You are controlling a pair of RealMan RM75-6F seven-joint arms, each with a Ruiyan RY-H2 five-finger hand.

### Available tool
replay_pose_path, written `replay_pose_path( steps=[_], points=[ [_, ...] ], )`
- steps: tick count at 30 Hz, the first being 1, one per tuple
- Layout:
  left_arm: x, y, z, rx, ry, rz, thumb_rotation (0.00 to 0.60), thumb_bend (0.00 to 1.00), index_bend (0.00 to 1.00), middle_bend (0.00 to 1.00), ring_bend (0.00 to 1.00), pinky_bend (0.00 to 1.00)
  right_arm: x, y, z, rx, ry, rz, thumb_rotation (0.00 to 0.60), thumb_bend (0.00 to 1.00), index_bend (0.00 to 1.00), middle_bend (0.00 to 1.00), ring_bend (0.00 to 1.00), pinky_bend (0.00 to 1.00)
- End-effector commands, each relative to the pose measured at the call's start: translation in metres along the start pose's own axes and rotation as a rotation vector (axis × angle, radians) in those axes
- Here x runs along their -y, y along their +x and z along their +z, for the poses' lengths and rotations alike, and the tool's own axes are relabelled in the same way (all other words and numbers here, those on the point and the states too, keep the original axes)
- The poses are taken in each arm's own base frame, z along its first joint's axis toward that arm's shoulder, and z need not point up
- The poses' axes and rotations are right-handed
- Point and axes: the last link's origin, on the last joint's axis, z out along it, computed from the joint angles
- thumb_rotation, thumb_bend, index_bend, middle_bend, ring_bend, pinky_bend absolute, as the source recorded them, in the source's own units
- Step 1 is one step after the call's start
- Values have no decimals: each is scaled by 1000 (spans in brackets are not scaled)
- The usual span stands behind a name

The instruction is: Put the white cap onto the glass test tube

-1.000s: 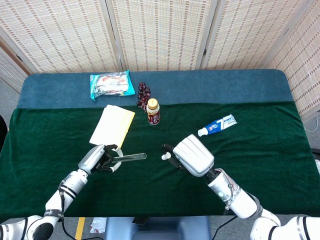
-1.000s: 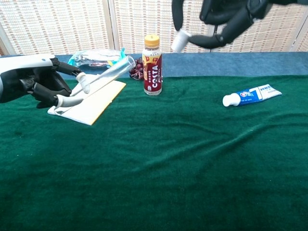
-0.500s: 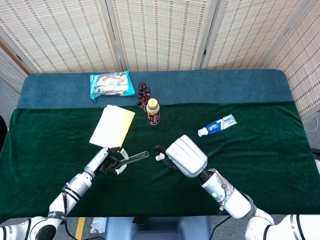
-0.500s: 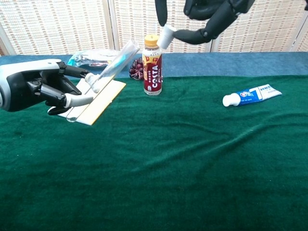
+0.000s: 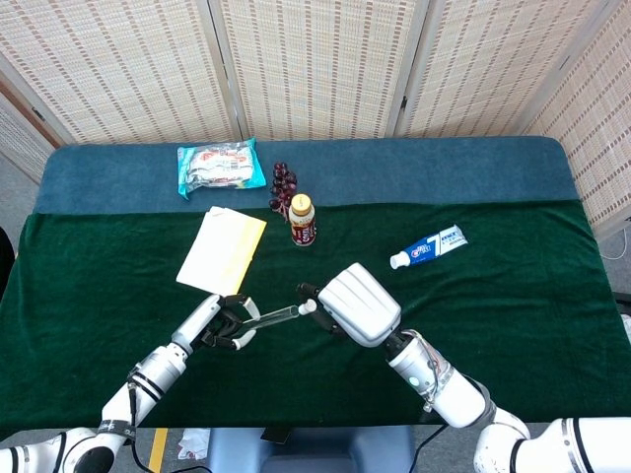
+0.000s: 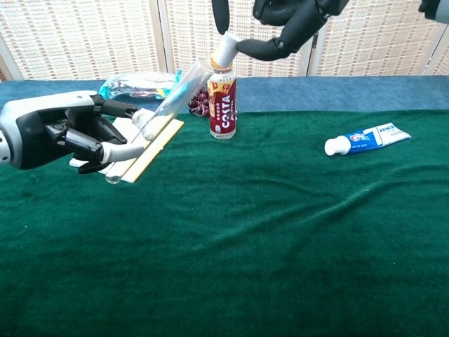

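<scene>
White cap (image 5: pixel 307 307), pinched in the right hand (image 5: pixel 353 304), sits at the open mouth of the tube (image 5: pixel 272 316), which the left hand (image 5: pixel 219 323) grips above the table (image 5: pixel 513 296), its long axis aimed straight at the cap.

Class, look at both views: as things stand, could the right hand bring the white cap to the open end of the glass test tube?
Probably yes: the right hand already holds the white cap right at the glass test tube's open end, nothing between them.
</scene>
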Motion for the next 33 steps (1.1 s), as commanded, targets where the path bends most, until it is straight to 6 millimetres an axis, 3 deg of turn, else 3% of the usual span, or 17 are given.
replay_pose_path(
  steps=[1,33],
  points=[
    [0,0,1,1,1,1,600,550,656,1000,956,866,0,0,0,1,2,0,600,576,777,1000,1000,1000],
    [-2,-5,4,19,23,6,600,551,655,1000,957,866,12,-11,14,27,26,-21,600,576,780,1000,1000,1000]
  ],
)
